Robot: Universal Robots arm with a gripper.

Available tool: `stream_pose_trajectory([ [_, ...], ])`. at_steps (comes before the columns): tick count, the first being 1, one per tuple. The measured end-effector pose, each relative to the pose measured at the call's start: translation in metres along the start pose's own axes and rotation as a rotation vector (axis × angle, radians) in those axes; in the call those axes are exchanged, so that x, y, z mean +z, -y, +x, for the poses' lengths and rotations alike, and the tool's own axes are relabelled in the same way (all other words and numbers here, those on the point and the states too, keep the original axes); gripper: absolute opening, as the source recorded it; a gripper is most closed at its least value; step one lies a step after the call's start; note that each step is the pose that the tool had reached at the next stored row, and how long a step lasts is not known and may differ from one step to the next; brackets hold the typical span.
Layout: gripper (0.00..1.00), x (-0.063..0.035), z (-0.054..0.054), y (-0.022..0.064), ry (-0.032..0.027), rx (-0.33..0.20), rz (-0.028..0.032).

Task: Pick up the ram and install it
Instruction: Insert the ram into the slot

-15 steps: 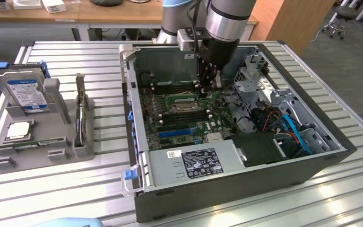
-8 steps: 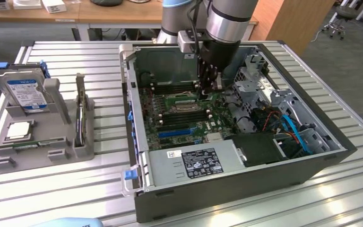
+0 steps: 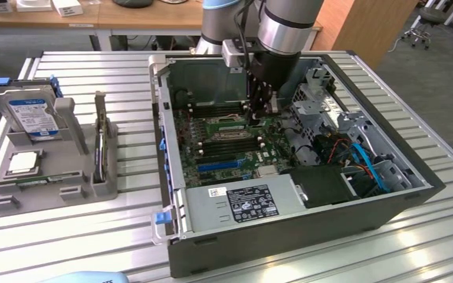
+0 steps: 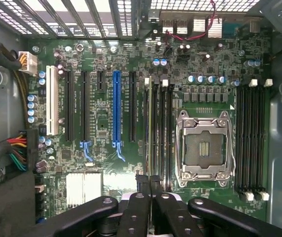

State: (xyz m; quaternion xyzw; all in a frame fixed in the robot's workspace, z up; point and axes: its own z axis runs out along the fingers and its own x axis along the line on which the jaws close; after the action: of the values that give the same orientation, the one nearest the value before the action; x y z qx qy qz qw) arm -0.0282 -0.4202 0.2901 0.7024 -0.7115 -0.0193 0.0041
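The ram (image 4: 149, 128) shows edge-on as a thin pale strip running from between my fingertips along the memory slots beside the empty processor socket (image 4: 204, 148). My gripper (image 4: 149, 181) is shut on it, the two black fingers pressed together around its near end. In the exterior view the gripper (image 3: 259, 112) is reaching straight down into the open computer case (image 3: 289, 236), low over the motherboard's (image 3: 226, 141) memory slots. Whether the stick is fully seated in its slot cannot be told.
More memory slots (image 4: 252, 143) lie on the socket's other side. At the exterior view's left, a grey tray (image 3: 22, 200) holds a hard drive (image 3: 31, 115) and a square silver processor chip (image 3: 23, 162). Drive cages and blue cables (image 3: 364, 159) crowd the case's right side.
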Motion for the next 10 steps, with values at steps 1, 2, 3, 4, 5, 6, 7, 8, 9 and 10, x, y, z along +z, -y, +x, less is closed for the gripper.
stream_pose_trajectory([
  [1, 0.12, 0.0, 0.0, 0.0, 0.0, 0.0, 0.0],
  [2, 0.12, 0.0002, 0.0, 0.0, 0.0001, 0.0, -0.0001],
  [3, 0.12, 0.0008, 0.0, 0.0, 0.0004, -0.001, 0.0001],
  [4, 0.12, 0.0015, 0.0, 0.0, 0.0004, -0.001, 0.0001],
  [5, 0.12, 0.0022, 0.0, 0.0, 0.0001, 0.0, 0.0],
  [6, 0.12, 0.0031, 0.0, 0.0001, 0.0001, -0.001, 0.0],
  [7, 0.12, 0.004, 0.0001, 0.0001, 0.0001, 0.0, -0.0001],
  [8, 0.12, 0.005, 0.0001, 0.0001, 0.0002, 0.0, 0.0],
  [9, 0.12, 0.006, 0.0001, 0.0001, 0.0002, 0.0, 0.0],
  [10, 0.12, 0.007, 0.0001, 0.0001, 0.0001, 0.0, 0.0],
])
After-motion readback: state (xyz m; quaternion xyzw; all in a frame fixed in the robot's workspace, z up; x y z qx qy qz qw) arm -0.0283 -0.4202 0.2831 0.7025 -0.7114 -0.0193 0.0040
